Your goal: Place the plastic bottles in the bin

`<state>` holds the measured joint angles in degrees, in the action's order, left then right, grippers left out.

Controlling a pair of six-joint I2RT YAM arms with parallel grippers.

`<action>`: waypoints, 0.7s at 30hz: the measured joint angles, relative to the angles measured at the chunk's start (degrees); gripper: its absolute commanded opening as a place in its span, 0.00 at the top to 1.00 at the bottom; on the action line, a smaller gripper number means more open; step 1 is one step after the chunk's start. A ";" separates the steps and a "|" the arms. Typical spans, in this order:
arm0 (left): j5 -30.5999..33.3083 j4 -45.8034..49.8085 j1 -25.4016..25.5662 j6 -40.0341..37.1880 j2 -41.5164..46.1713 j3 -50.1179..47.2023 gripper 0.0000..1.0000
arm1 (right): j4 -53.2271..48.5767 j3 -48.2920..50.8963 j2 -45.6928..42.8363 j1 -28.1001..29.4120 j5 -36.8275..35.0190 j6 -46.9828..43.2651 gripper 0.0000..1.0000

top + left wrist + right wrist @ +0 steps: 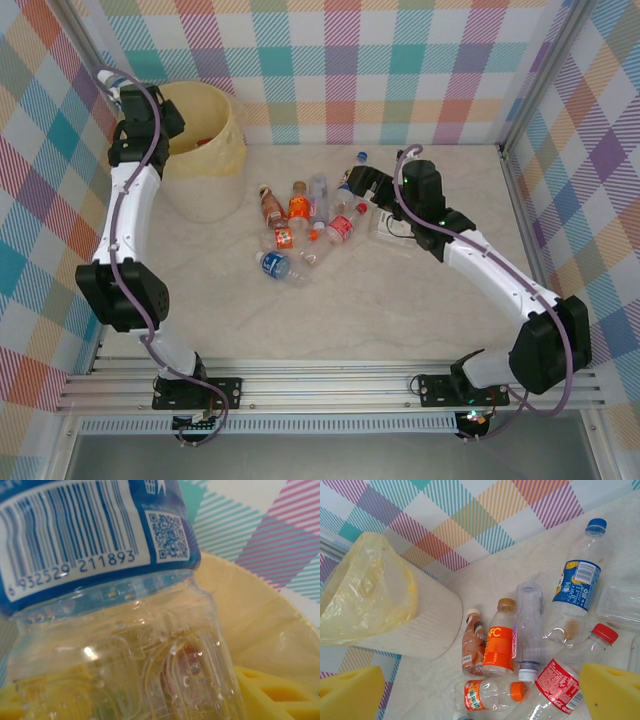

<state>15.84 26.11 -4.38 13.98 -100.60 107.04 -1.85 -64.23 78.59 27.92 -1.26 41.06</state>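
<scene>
**Overhead view.** The left arm [130,200] rises from its base at the near-left edge of the table [420,310]. It bends at an elbow close to the left wall and extends to the far-left corner, ending at the left side of the bin's rim. The left gripper [124,94] is clamped on a clear blue-labelled bottle [100,545].

**Left wrist view.** The bottle's body sits between the yellow pads [280,695], with the pale yellow liner [260,620] behind it.

The bin [203,195] stands upright at the far left of the table. The right arm [490,265] runs from its base to an elbow at the near right, then reaches diagonally toward mid-table. The right gripper [480,685] hangs with fingers wide apart, holding nothing, just right of the loose bottles [300,225]. These lie on their sides in a tight cluster right of the bin.

**Right wrist view.** The cluster includes:
- a brown bottle [472,642]
- an orange bottle [500,642]
- a clear white-capped bottle [527,625]
- a red-labelled bottle [565,677]
- a blue-capped bottle [580,580]
</scene>
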 measured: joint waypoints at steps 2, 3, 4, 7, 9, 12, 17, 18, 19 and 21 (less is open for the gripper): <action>-0.92 1.40 0.00 1.01 -1.11 0.00 0.54 | -0.02 0.00 0.74 0.00 0.48 0.07 0.00; -1.40 2.16 0.00 1.55 -1.60 0.00 0.54 | -0.02 -0.02 1.22 0.00 0.85 0.24 0.00; -1.64 2.62 0.00 1.60 -1.88 0.00 0.54 | -0.13 -0.09 1.75 0.00 1.14 0.33 0.00; -2.80 2.47 0.00 2.54 -2.05 0.09 0.50 | -1.55 -1.07 3.76 0.00 2.19 0.66 0.00; -3.10 2.40 0.00 2.86 -2.05 0.09 0.48 | -2.51 -1.81 4.68 0.00 2.75 0.92 0.00; -4.13 2.49 0.00 3.17 -2.05 0.20 0.46 | -3.15 -2.25 5.01 0.00 3.41 1.57 0.00; -6.36 4.15 -0.17 3.82 -2.51 1.64 0.31 | -3.74 -2.43 5.01 0.00 3.41 1.77 0.00; -6.82 4.48 -0.20 4.02 -2.82 2.23 0.29 | -3.89 -2.43 5.01 0.00 3.34 1.75 0.00; -7.32 5.01 -0.22 4.22 -3.19 2.97 0.27 | -4.07 -2.43 5.01 0.00 3.19 1.70 0.00; -8.57 6.14 -0.22 4.57 -4.11 4.70 0.20 | -4.42 -2.43 5.01 0.00 2.82 1.49 0.00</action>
<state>7.27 32.25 -4.60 18.55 -104.71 111.74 -6.26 -66.65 83.59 27.92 1.56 42.54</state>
